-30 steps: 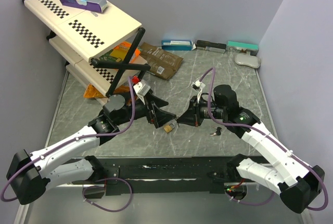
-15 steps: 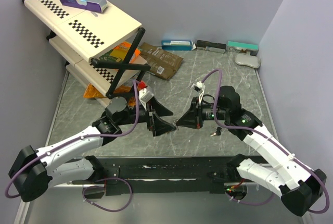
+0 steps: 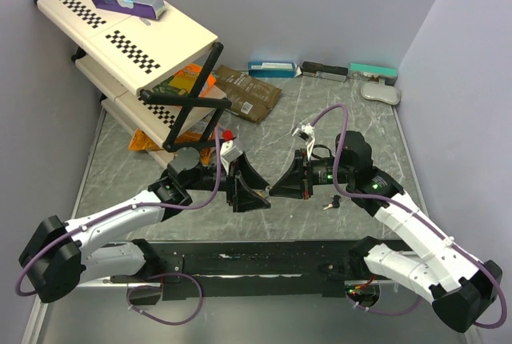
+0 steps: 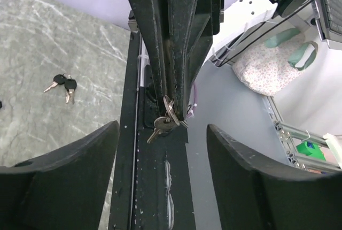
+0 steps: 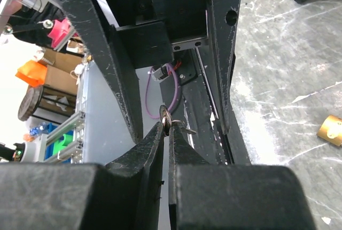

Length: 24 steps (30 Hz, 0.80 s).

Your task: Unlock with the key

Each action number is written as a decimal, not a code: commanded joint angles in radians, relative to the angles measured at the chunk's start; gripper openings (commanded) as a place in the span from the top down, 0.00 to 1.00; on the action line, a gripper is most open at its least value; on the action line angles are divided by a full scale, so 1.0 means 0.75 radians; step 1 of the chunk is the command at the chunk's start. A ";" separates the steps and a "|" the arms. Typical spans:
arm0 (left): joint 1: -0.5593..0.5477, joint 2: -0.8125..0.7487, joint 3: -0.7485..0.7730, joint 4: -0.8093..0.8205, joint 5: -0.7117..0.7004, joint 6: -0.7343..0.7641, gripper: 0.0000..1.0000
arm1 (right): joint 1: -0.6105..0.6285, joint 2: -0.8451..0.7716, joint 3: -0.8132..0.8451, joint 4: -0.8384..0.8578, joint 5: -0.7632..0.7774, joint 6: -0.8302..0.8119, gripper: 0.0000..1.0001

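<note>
My right gripper is shut on a small silver key, and a second key on the same ring hangs beside it. Tip to tip with it is my left gripper, jaws apart with the key between them. In the top view the two grippers meet at mid-table, left and right, both rolled on their sides. A brass padlock lies on the table beneath them. In the top view it is hidden under the left gripper.
A spare pair of black-headed keys lies on the table by the right arm. A folding white shelf stands at the back left, with brown packets beside it. Small boxes line the back wall.
The left gripper has moved toward the front edge of the table, covering the padlock in the top view, and its jaws have narrowed a little. The right arm has drawn back slightly, still holding the key.
</note>
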 commanded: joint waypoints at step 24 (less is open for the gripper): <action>-0.012 0.012 0.007 0.154 0.020 -0.049 0.95 | -0.014 -0.062 0.042 0.055 0.001 0.013 1.00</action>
